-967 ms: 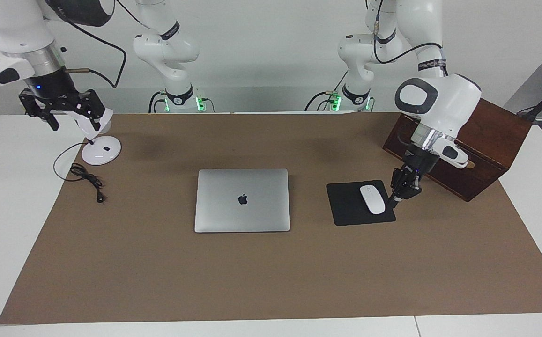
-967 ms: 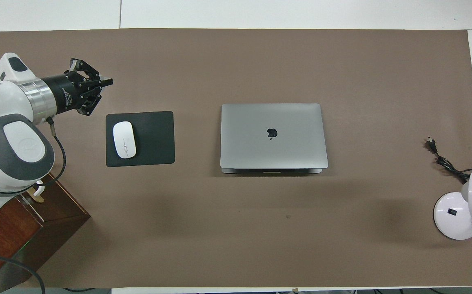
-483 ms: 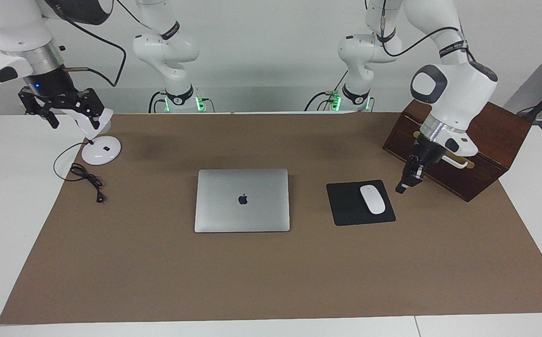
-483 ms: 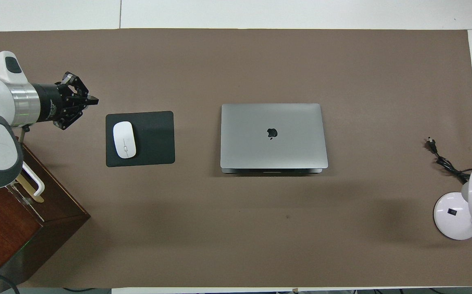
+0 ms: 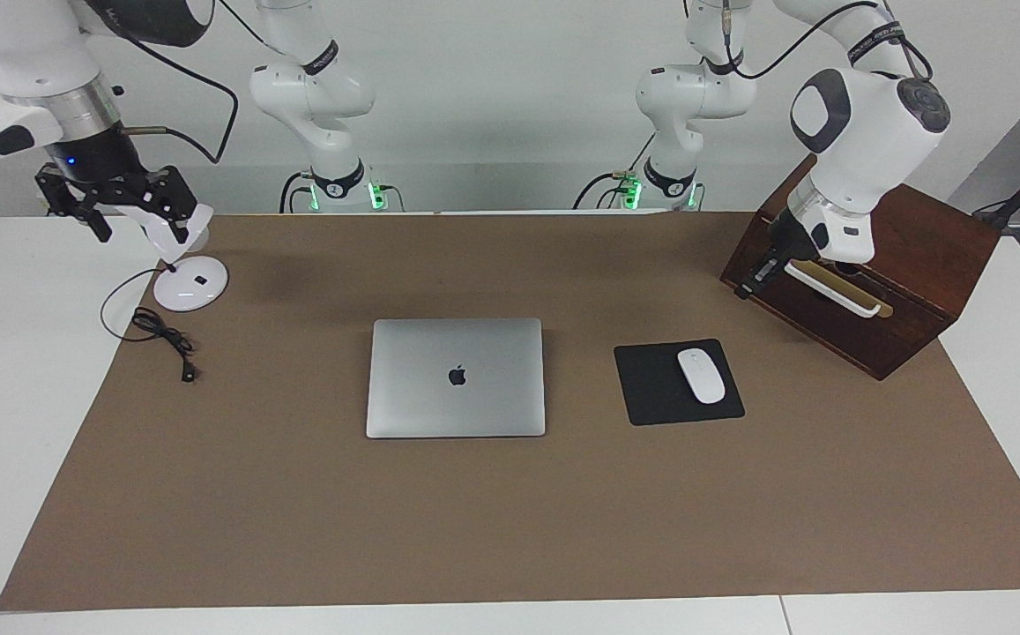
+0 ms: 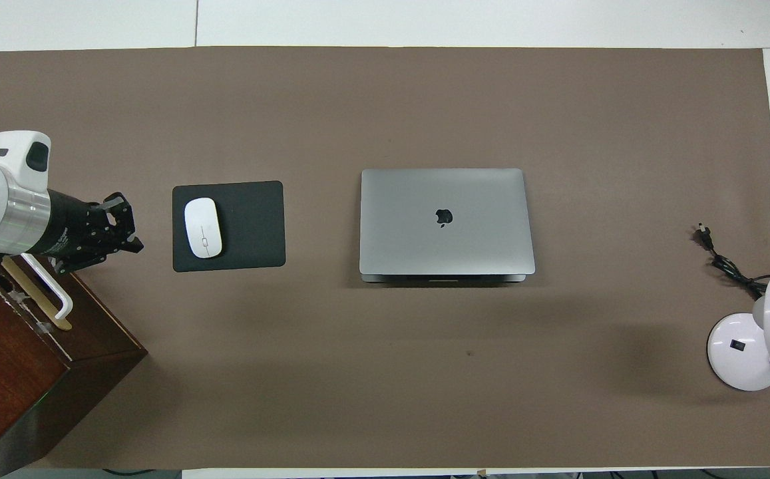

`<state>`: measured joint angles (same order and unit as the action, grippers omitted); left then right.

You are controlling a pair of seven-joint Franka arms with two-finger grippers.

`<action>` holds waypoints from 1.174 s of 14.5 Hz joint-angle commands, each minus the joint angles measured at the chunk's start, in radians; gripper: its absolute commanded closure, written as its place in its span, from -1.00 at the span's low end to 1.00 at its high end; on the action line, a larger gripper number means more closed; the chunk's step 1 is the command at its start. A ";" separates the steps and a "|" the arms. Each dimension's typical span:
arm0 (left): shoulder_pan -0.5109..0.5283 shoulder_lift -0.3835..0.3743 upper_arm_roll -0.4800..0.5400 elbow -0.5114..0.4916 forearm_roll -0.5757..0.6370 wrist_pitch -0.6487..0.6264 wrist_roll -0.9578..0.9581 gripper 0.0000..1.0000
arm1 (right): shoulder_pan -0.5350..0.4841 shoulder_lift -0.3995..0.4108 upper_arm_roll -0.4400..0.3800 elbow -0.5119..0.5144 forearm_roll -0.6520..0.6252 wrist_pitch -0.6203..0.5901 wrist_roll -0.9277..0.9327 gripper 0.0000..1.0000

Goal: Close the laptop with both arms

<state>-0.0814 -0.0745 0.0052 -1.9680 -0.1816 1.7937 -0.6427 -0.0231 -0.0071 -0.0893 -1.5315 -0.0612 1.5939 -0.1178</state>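
You have the laptop [image 5: 456, 377] lying flat with its lid down in the middle of the brown mat [image 5: 510, 511] on the table [image 5: 16, 370], the dark apple logo [image 5: 457, 377] facing up; that logo is the only mark you can read.

Your left tool [image 5: 746, 288] hangs in the air at the left arm's end of the table, over the mat just beside the corner of the brown wooden box [image 5: 906, 291]. Its fingertips are pressed together on nothing. It sits well apart from the laptop, with the black mouse pad [image 5: 651, 388] and the white mouse [image 5: 702, 376] lying between them.

Your right tool [image 5: 122, 207] is up over the white desk lamp [image 5: 189, 280] at the right arm's end, its jaws spread wide and holding nothing. It is also well apart from the laptop. The lamp's black cord [image 5: 161, 333] trails across the mat edge below it.
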 commanded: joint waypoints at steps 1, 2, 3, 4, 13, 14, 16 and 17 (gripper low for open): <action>0.026 -0.007 -0.019 0.024 0.045 -0.141 0.107 1.00 | 0.005 -0.010 -0.001 0.002 0.001 -0.014 0.024 -1.00; 0.028 -0.007 -0.019 0.026 0.045 -0.133 0.133 1.00 | 0.005 -0.011 0.000 0.002 0.003 -0.014 0.026 -1.00; 0.028 -0.005 -0.017 0.029 0.045 -0.111 0.146 1.00 | 0.006 -0.017 0.000 0.001 0.003 -0.009 0.038 -1.00; 0.028 -0.005 -0.017 0.029 0.045 -0.091 0.146 1.00 | 0.006 -0.019 0.000 0.001 0.006 -0.015 0.038 -1.00; 0.037 0.005 -0.033 0.103 0.096 -0.074 0.439 -1.00 | 0.008 -0.022 0.009 0.001 0.004 -0.115 0.041 -1.00; 0.037 0.007 -0.037 0.127 0.097 -0.074 0.440 -1.00 | 0.006 -0.021 0.008 0.001 0.004 -0.114 0.041 -1.00; 0.037 0.013 -0.037 0.161 0.097 -0.105 0.474 -1.00 | 0.015 -0.020 -0.003 0.001 0.027 -0.115 0.044 -1.00; 0.037 0.016 -0.039 0.164 0.099 -0.128 0.512 -1.00 | 0.017 -0.022 -0.006 0.001 0.030 -0.115 0.044 -1.00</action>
<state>-0.0594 -0.0760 -0.0186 -1.8396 -0.1027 1.7087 -0.1887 -0.0151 -0.0208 -0.0850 -1.5305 -0.0529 1.4927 -0.0967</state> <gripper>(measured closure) 0.000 0.000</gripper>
